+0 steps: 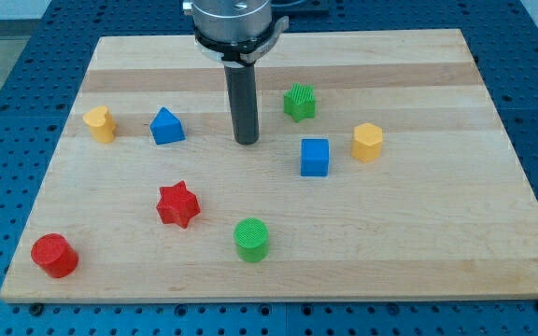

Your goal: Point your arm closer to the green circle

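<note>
The green circle (251,240) is a short green cylinder near the view's bottom, just left of centre. My tip (246,142) rests on the board in the upper middle, well above the green circle and almost straight up from it. The tip stands between the blue triangle (166,126) on its left and the green star (299,102) up to its right. It touches no block.
A blue cube (315,157) and a yellow hexagon (367,142) lie right of the tip. A yellow block (100,123) sits at the left. A red star (177,204) and a red cylinder (54,256) lie lower left. The wooden board (418,252) ends near the bottom.
</note>
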You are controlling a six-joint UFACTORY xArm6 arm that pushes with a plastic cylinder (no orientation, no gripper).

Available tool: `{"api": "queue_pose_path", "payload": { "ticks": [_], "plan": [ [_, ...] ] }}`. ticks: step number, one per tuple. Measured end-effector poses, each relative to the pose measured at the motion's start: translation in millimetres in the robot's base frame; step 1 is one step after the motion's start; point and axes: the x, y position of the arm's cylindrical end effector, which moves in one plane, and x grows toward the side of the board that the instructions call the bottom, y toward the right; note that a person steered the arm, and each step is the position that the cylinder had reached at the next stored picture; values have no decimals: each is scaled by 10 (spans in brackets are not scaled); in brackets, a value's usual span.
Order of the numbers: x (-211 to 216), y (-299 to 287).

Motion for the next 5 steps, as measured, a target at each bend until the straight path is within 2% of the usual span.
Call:
{"api": "queue_pose_path", "payload": {
  "ticks": [1, 2, 3, 4, 5],
  "plan": [
    [-11, -59],
    [-260, -573],
    [-258, -568],
    [-243, -1187],
    [-229, -1118]
  ]
}}
